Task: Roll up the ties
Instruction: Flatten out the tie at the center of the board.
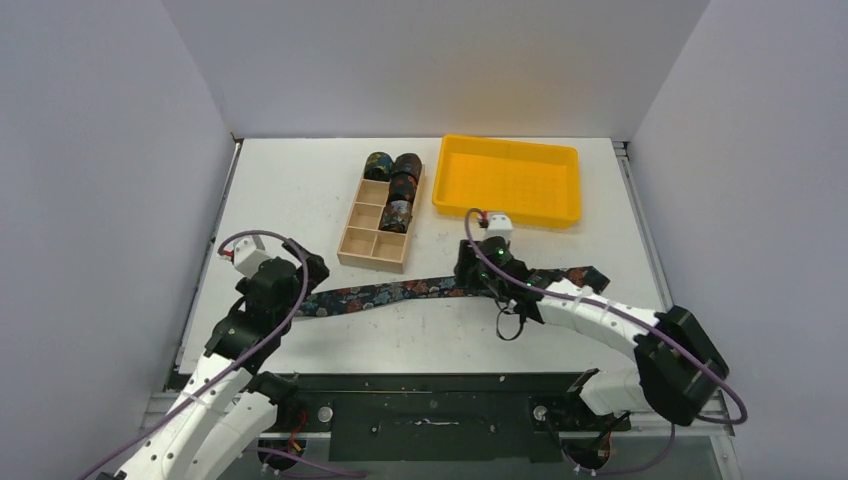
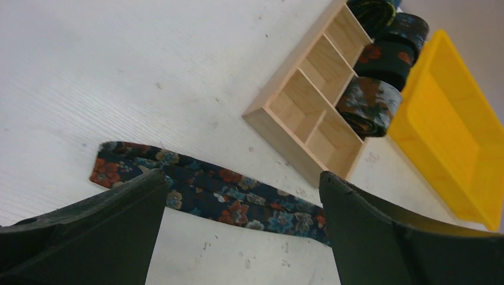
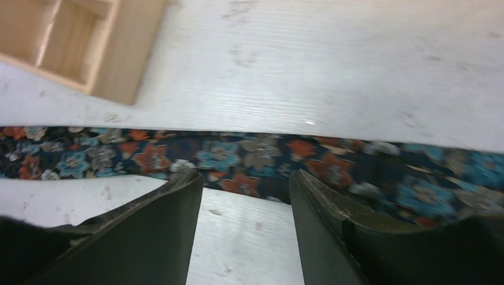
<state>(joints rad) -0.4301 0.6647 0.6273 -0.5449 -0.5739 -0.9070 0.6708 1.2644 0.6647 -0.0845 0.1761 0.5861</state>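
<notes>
Lying flat, one tie (image 1: 400, 293) is stretching across the table (image 1: 300, 180) just before the box (image 1: 372, 262) that is holding rolled ties (image 1: 401, 187). The left gripper (image 2: 243, 178) is hovering spread wide over its end, and the right gripper (image 3: 246, 178) is hovering part-spread over its middle.

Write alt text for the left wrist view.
A dark flowered tie lies flat and unrolled on the white table, framed by the two black fingers of the open left hand. Behind it, a wooden box holds rolled ties on the side next to a yellow tray.
</notes>
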